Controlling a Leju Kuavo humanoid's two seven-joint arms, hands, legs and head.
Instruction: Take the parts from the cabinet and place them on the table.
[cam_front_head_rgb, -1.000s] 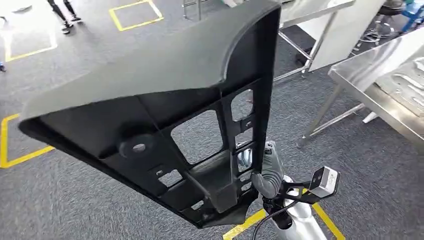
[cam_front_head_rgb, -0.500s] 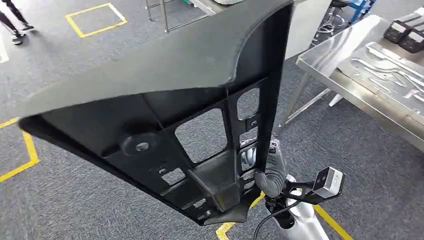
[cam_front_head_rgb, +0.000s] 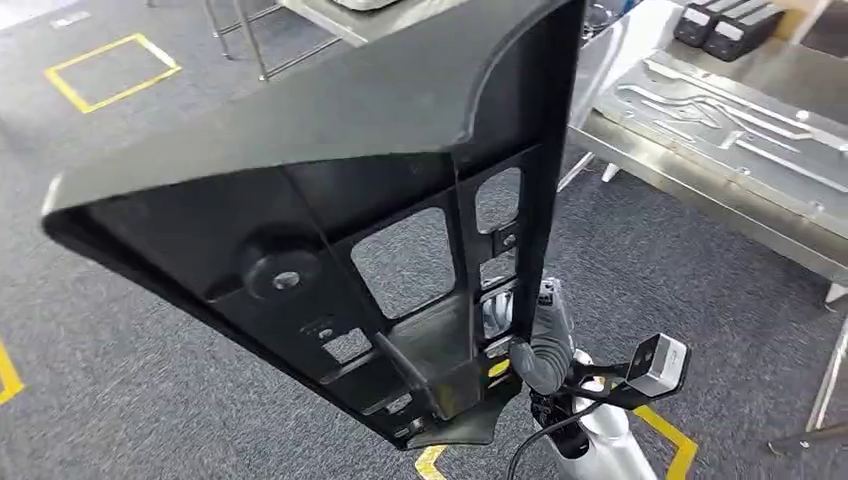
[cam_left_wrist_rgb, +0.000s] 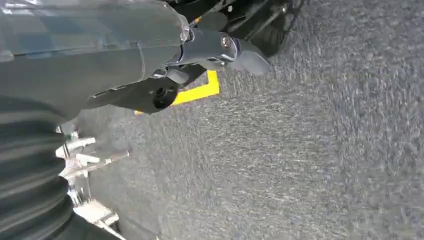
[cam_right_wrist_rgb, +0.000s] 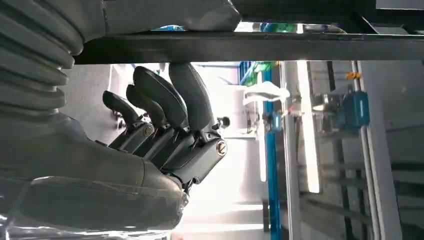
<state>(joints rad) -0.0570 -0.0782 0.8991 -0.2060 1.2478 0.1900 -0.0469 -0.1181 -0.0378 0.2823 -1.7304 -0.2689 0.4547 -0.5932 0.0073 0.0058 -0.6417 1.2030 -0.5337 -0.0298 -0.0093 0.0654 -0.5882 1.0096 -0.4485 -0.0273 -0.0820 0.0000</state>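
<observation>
A big black plastic panel (cam_front_head_rgb: 330, 150) with ribs and square cut-outs stands tilted close in front of me in the head view. My right hand (cam_front_head_rgb: 540, 345) grips its lower right edge. In the right wrist view the dark fingers (cam_right_wrist_rgb: 170, 95) curl up against the panel's edge (cam_right_wrist_rgb: 260, 47), with the thumb on the other side. My left hand (cam_left_wrist_rgb: 150, 55) is seen from the left wrist over grey carpet, with dark shapes just beyond it. How its fingers are set and whether it holds anything cannot be read. A steel table (cam_front_head_rgb: 700, 190) stands to the right beyond the panel.
Flat metal parts (cam_front_head_rgb: 730, 110) lie on the steel table and black boxes (cam_front_head_rgb: 725, 25) stand at its far end. Another steel frame (cam_front_head_rgb: 250, 30) stands at the back. Yellow tape squares (cam_front_head_rgb: 110, 70) mark the grey carpet.
The camera has turned: floor marks slid left and the steel table came further into view on the right. The panel stays in my right hand at the same place in the picture.
</observation>
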